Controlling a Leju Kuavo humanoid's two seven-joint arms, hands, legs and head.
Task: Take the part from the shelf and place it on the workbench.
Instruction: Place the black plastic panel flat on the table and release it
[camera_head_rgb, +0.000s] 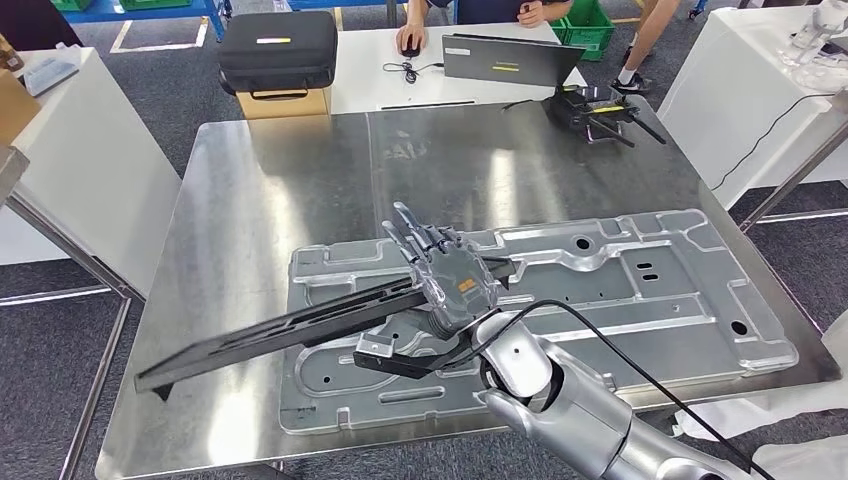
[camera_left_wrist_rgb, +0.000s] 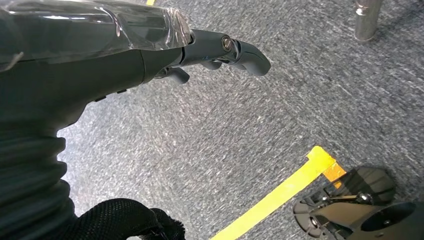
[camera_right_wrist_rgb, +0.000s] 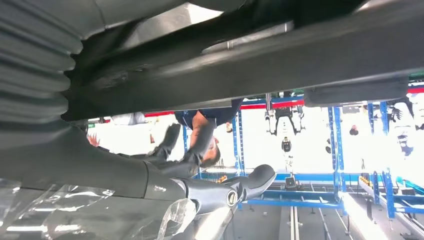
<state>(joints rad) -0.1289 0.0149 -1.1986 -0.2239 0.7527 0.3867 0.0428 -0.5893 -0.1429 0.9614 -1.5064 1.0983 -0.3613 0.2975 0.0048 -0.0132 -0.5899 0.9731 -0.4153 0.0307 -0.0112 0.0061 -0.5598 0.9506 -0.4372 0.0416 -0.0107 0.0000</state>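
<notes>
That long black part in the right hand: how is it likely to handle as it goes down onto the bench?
The long black part looks rigid: it stays straight though the right hand holds it near one end. That off-centre hold probably makes its far end want to dip. It may slide on the shiny workbench.

Bright, even overhead light; soft glare streaks the steel workbench (camera_head_rgb: 300, 180). The right wrist view's far background is blown out white; the left wrist view's carpet (camera_left_wrist_rgb: 250, 125) looks sharp
</notes>
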